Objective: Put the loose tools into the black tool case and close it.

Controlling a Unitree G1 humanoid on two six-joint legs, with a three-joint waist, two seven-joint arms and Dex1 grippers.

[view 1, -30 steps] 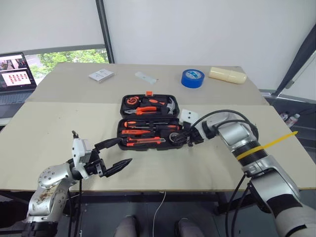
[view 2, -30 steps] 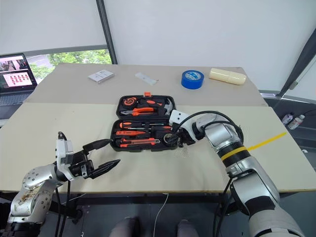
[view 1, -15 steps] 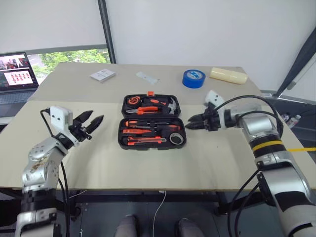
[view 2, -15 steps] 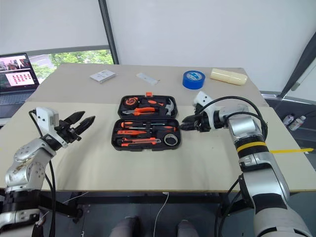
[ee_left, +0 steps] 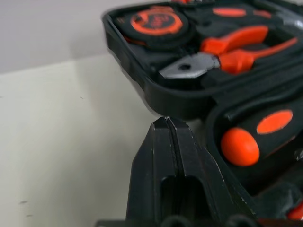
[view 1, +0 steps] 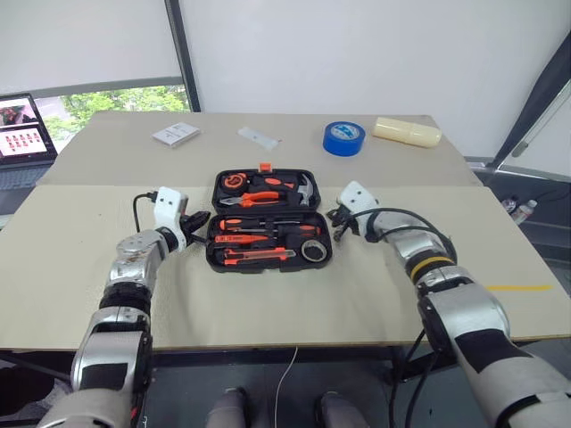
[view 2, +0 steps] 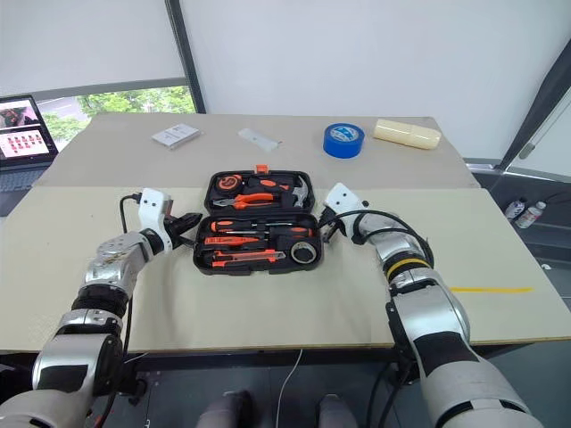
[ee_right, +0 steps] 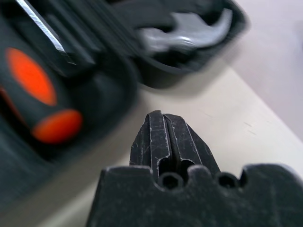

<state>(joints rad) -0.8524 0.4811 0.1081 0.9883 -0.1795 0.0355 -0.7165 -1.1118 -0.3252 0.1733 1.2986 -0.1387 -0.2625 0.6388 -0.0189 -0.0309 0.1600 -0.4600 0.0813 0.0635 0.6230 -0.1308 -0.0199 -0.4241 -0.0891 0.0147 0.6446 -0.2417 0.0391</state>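
Note:
The black tool case (view 1: 269, 269) lies open in the middle of the table. Its near half holds screwdrivers (view 1: 259, 226) with black-orange handles, an orange-black utility knife (view 1: 254, 257) and a small grey tape roll (view 1: 312, 251). Pliers (view 1: 259, 197), a hammer and a tape measure sit in the far half. My left gripper (view 1: 198, 222) is shut and empty, its tip at the case's left side by the hinge (ee_left: 142, 90). At the case's right side by the hinge, my right gripper (view 1: 335, 218) is also shut and empty; its wrist view shows the hammer head (ee_right: 189, 33) beyond the tip.
A large blue tape roll (view 1: 343, 138), a cream oblong object (view 1: 407, 133), white cards (view 1: 175, 135) and a small clear piece (view 1: 259, 138) lie on the far part of the table. A laptop (view 1: 22, 134) stands at the far left. A yellow strip (view 1: 513, 287) sticks out from the band on my right arm.
Both arms swung in toward the case from either side. The left gripper went from wide open to shut, and the right gripper closed fully. The tools in the case stayed put.

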